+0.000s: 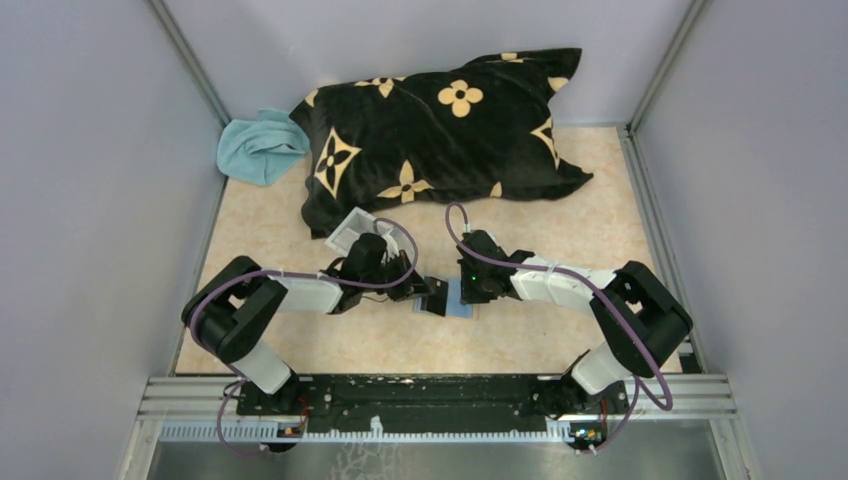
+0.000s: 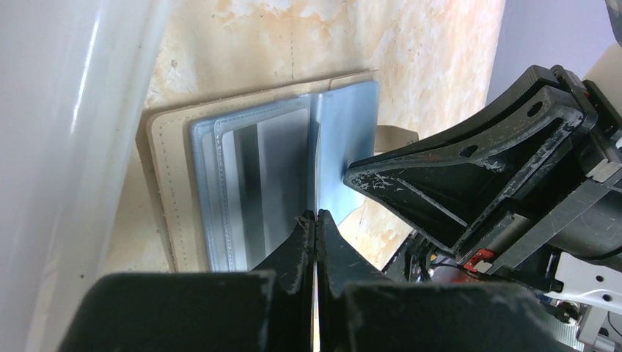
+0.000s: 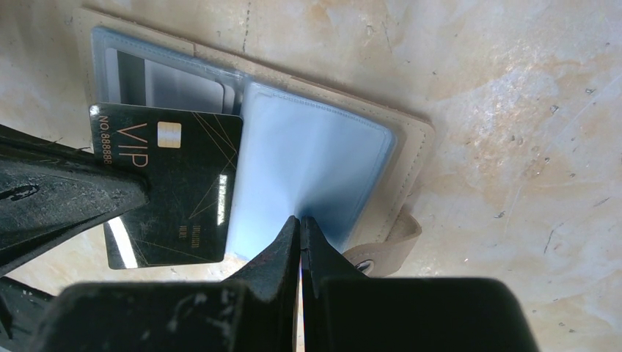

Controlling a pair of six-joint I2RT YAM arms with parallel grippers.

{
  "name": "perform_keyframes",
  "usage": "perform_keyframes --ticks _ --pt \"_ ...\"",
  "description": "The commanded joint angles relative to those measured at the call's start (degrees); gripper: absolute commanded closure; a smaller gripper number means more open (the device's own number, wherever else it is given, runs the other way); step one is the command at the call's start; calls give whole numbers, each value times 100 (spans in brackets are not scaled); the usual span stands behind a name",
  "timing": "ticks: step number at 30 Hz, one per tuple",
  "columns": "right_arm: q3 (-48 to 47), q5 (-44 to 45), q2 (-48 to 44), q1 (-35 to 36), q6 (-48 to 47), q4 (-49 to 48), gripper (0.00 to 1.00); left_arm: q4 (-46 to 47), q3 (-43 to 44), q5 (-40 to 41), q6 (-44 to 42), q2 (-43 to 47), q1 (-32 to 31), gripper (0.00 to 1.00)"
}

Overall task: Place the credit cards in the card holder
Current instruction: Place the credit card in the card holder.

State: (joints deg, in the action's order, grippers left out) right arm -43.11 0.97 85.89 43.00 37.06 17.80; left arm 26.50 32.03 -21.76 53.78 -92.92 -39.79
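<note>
The tan card holder (image 3: 412, 150) lies open on the table (image 1: 560, 250), its clear light blue plastic pockets (image 2: 253, 176) facing up. My right gripper (image 3: 301, 218) is shut on the near edge of one light blue sleeve page (image 3: 315, 154) and holds it lifted off the spine. A black credit card (image 3: 183, 198) marked VIP hangs over the left pockets, pinched by my left gripper (image 2: 317, 214); that card is edge-on in the left wrist view. From above, both grippers (image 1: 428, 295) (image 1: 470, 288) meet over the card holder (image 1: 460, 300).
A black pillow (image 1: 440, 130) with tan flowers lies across the back. Beside it in the back left corner is a light blue cloth (image 1: 258, 148). A clear shallow tray (image 1: 350, 228) sits just behind my left arm. Grey walls enclose the table on both sides.
</note>
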Motion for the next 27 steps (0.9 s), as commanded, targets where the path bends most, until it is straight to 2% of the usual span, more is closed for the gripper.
perform_keyframes --ticks 1,15,27 --pt "224 265 248 42 -159 3 100 -35 183 70 -94 -103 -51 100" --pt "234 241 277 -11 -264 -8 100 -12 396 -41 -173 -504 -118 100" --pt "284 274 231 -27 -356 74 100 619 293 34 -180 -655 -68 100"
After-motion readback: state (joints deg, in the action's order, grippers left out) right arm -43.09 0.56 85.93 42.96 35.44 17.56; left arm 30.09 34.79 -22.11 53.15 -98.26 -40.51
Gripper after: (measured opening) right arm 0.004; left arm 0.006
